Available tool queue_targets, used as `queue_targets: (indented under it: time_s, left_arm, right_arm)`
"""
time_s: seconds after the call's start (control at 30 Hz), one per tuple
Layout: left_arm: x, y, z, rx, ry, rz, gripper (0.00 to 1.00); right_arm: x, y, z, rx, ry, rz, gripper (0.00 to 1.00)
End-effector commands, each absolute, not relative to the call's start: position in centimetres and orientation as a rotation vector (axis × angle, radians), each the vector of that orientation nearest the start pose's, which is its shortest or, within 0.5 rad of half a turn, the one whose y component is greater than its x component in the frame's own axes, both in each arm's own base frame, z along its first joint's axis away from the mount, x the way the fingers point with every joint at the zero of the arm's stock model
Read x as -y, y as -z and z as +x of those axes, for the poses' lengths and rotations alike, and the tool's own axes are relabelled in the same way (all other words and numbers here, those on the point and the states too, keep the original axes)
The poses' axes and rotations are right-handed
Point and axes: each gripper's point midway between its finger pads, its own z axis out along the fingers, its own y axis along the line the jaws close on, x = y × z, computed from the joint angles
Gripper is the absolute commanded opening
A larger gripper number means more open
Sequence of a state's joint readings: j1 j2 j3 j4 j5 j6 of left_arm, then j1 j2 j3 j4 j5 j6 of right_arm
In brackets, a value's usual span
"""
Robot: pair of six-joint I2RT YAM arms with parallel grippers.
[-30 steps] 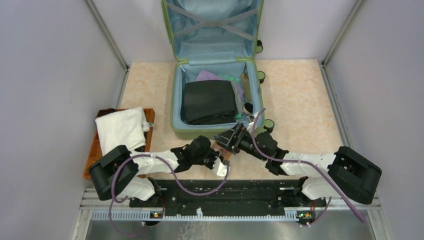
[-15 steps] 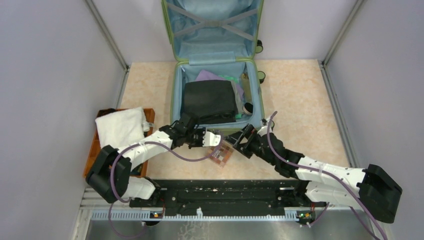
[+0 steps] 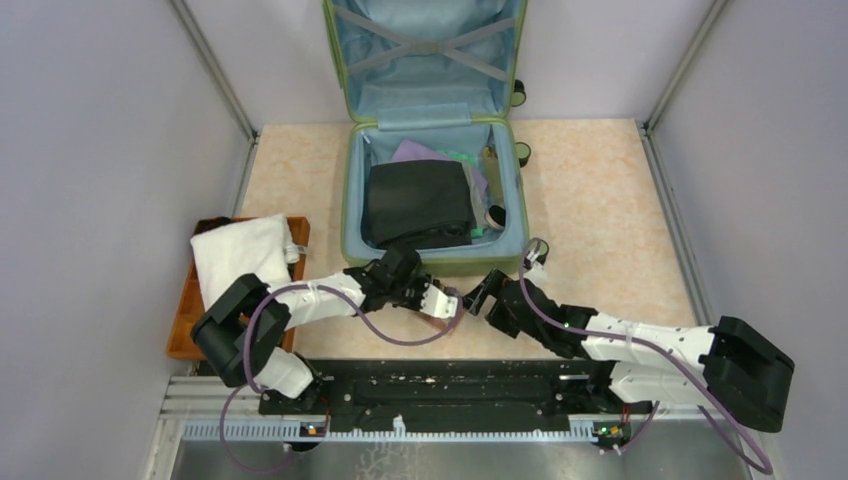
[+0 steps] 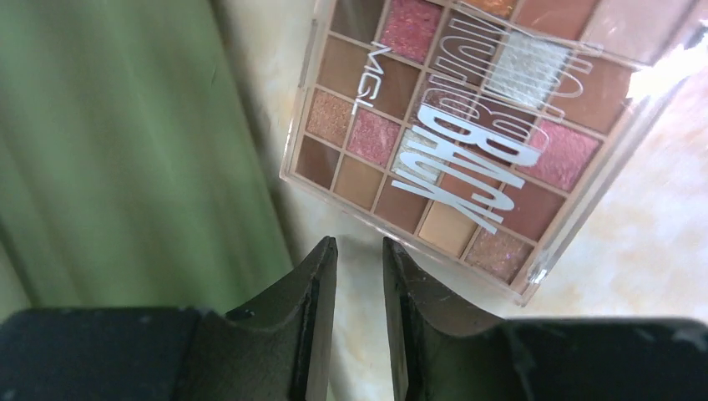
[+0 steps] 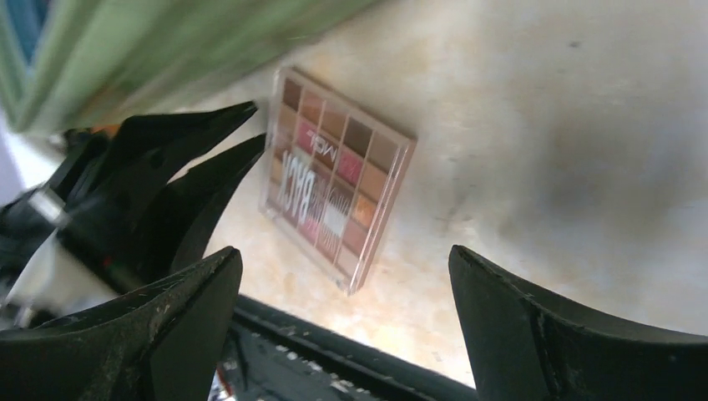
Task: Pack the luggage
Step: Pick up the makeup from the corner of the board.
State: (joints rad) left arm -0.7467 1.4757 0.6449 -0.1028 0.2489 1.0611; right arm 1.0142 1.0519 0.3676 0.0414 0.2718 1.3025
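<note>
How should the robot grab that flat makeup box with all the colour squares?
Best guess: pinch the eyeshadow palette by its thin opposite edges, coming from above. It lies flat on the table beside the luggage, so only its sides offer grip. The right gripper, open wide, seems better placed than the nearly shut left gripper.

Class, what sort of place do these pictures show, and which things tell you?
Probably a robot test cell: plain grey walls enclose a small table with two bolted arms and staged props, an open suitcase and a palette.

Overhead view from behind; both wrist views close, low, sharing the eyeshadow palette point(image 4: 467, 142) point(image 5: 338, 175).
</note>
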Motion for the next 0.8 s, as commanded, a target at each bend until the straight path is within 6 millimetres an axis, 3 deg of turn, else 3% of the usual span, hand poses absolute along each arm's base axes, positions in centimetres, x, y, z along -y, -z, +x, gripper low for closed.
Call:
queue_targets:
  time_s: [0.0,0.2,0.43,0.53,0.67,0.77]
  left_arm:
    - [24.6,0.4,19.5,-1.428,0.268,2.125,0.35]
    - [27.2,-0.3,14.1,-1.455,0.471,2.224,0.37]
    - [27.1,-0.4,13.1,-1.458,0.501,2.255,0.37]
    - [27.5,-1.1,13.7,-1.459,0.475,2.240,0.37]
    - [27.8,-2.8,16.6,-1.543,0.462,2.131,0.37]
    - [27.2,-2.5,19.4,-1.547,0.381,2.068,0.36]
  right_arm:
    - [-24.6,-6.5,17.8,-2.320,-0.802,0.496,0.94]
    - [-22.7,-5.6,17.0,-2.331,-0.778,0.559,0.96]
    - [-21.8,-5.0,15.0,-2.436,-0.750,0.597,0.96]
    - [-22.1,-4.9,13.6,-2.489,-0.798,0.620,0.96]
    - [-22.7,-4.6,12.4,-2.539,-0.872,0.674,0.94]
    - [-23.1,-4.9,12.1,-2.545,-0.917,0.718,0.92]
